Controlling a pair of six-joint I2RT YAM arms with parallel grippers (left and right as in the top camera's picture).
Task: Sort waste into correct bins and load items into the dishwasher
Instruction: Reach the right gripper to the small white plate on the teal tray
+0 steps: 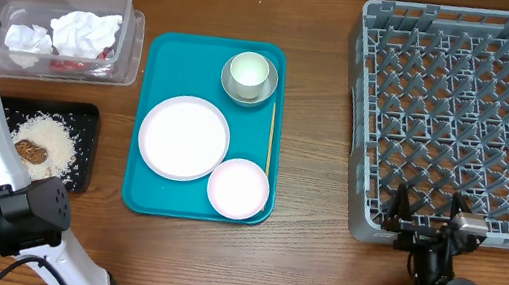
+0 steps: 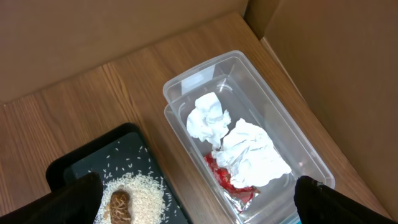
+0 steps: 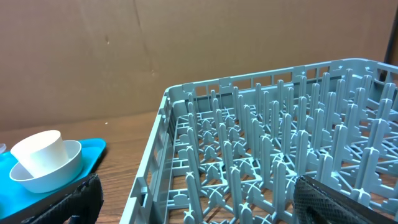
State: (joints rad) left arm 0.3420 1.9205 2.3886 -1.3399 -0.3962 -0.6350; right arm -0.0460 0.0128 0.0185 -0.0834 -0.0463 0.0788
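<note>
Left wrist view: red wrapper [image 2: 231, 181], maybe foil-backed, under napkins [image 2: 252, 152] in tub [image 2: 301, 134]; overhead mostly hides it. Left gripper [image 2: 199, 208] and right gripper [image 1: 424, 212]: fingers wide, empty.

Napkins [image 1: 84, 31] in tub [image 1: 131, 48], left of tray [image 1: 140, 196]

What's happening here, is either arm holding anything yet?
No, both are open and holding nothing. The left gripper hovers over the clear tub, which already holds the napkins and red wrapper. The rice crumbs and biscuit piece lie in the black tray. The large plate, smaller plate and the cup inside the bowl are still on the teal tray. The right gripper sits by the dish rack, which has nothing in it.
</note>
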